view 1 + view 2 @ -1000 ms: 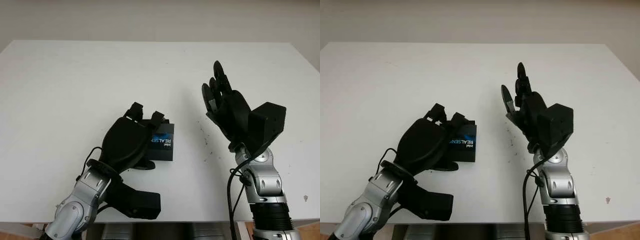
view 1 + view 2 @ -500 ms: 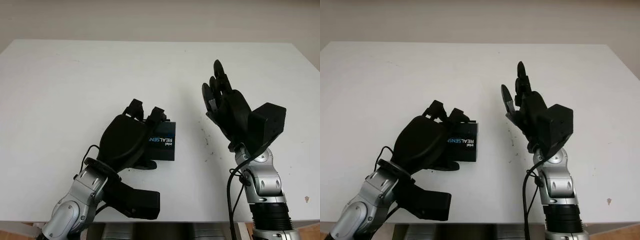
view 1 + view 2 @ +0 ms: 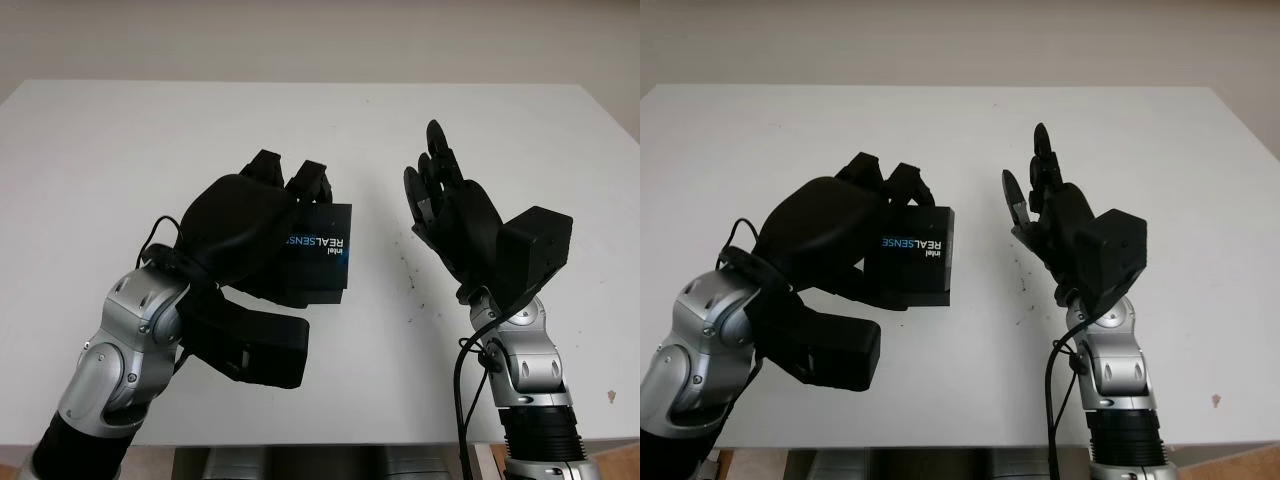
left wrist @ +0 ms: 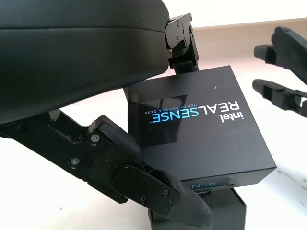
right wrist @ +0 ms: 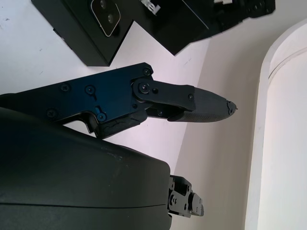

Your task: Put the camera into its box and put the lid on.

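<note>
My left hand [image 3: 288, 200] is shut on the black lid [image 3: 318, 246] lettered "intel REALSENSE" and holds it tilted a little above the table. In the left wrist view the lid [image 4: 192, 117] hangs over a corner of the black box [image 4: 206, 211]. The right wrist view has the open box [image 5: 72, 28] lying on the table with the camera [image 5: 108, 17] inside it, two lenses facing up, and the lid [image 5: 182, 28] beside it in black fingers. My right hand [image 3: 432, 185] is open, raised above the table to the right of the lid.
The white table [image 3: 150, 140] stretches wide to the left and far behind the hands. Small dark specks [image 3: 410, 275] mark its surface between the two arms. The table's front edge runs just below both forearms.
My left arm has risen and carried the lid up and slightly away from me, off the table. The right hand has not moved.
</note>
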{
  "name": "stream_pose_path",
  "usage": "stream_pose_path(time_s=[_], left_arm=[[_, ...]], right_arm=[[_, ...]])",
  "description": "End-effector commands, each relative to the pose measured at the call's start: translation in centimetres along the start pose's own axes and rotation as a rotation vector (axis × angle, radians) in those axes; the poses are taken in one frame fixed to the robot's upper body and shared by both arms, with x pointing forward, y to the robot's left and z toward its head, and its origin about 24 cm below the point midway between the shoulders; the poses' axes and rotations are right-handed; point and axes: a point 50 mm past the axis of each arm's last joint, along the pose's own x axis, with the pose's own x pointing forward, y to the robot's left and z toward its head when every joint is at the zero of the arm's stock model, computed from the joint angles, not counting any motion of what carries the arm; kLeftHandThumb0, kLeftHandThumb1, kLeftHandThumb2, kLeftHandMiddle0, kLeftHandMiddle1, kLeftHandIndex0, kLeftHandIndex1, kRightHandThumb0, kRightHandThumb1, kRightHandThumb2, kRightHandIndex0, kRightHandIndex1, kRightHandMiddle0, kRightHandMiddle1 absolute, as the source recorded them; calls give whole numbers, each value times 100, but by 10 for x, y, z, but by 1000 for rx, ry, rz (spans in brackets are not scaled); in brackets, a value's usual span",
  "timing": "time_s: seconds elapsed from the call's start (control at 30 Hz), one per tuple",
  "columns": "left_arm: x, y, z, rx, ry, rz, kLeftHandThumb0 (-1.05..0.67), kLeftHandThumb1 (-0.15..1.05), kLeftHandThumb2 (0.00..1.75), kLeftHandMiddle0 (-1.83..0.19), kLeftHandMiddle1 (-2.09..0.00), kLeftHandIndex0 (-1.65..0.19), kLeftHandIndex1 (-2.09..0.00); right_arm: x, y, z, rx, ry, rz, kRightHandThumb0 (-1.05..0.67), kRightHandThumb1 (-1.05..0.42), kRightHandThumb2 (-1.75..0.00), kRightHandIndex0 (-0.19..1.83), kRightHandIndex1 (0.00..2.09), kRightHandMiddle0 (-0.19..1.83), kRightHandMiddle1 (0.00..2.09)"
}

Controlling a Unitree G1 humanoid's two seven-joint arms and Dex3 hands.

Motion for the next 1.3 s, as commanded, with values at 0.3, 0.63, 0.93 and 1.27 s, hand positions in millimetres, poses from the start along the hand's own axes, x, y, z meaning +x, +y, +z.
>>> stream_pose_path(time_s=[0.3,0.63,0.93,1.27], left_arm=[[18,-5,-17,-71,105,-79,-28,105,10,-32,-209,-10,-192],[28,-15,-17,-147,95,-184,-25,105,12,-41,-209,-7,-197],[31,-24,-12,-166,0,-240,-24,105,11,-50,-209,-7,-191],[36,-21,-8,-134,-38,-268,-22,105,13,-48,-209,-3,-209]], right_arm=[[3,1,5,-13,-22,-3,-76,-105,-54,-19,0,-19,0],[4,0,7,-29,-32,0,-76,-105,-53,-19,0,-19,0],[4,0,7,-32,-33,-1,-76,-105,-53,-19,0,-19,0],[3,1,6,-33,-31,-3,-76,-105,-53,-19,0,-19,0]])
